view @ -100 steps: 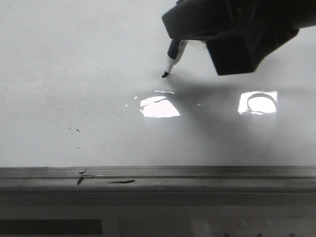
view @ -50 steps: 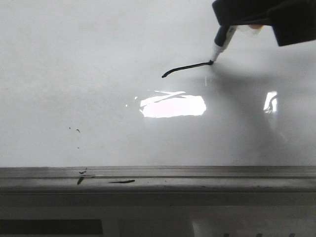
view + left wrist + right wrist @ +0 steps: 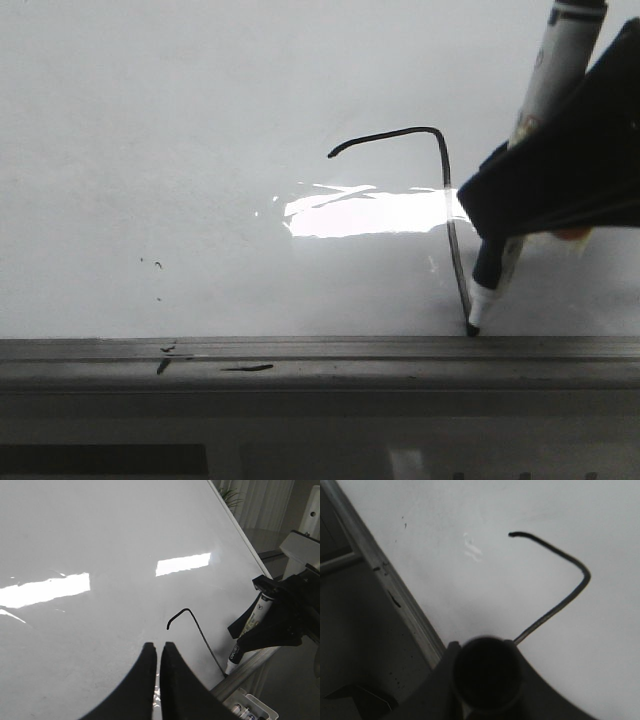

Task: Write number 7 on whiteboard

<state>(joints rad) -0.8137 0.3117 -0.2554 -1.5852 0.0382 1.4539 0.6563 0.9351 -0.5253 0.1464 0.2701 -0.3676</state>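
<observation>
Two strokes now make up the number 7 (image 3: 445, 190) on the whiteboard (image 3: 150, 120): half a second ago only the curved top bar was drawn, and a second ago the marker tip was just touching down at its left end. Since then the right hand (image 3: 560, 190) has come down the board, pulling a long, nearly upright line from the rounded corner to the lower edge. The marker (image 3: 495, 275) is clamped in that hand, cap end up, and its tip sits at the very foot of the stroke, touching or just above the grey edge rail (image 3: 320, 355).

The left hand (image 3: 159, 680) hangs over the board short of the figure, its fingers (image 3: 142, 680) drawn narrow with only a slit between them, holding nothing.

The figure lies in the right half of the board as seen from the front, crossing the bright light reflection (image 3: 360, 212). A few old specks (image 3: 158, 265) lie well apart to the left.

By my reading the 7 is complete; what remains is to lift the tip cleanly before it drags onto the rail.
</observation>
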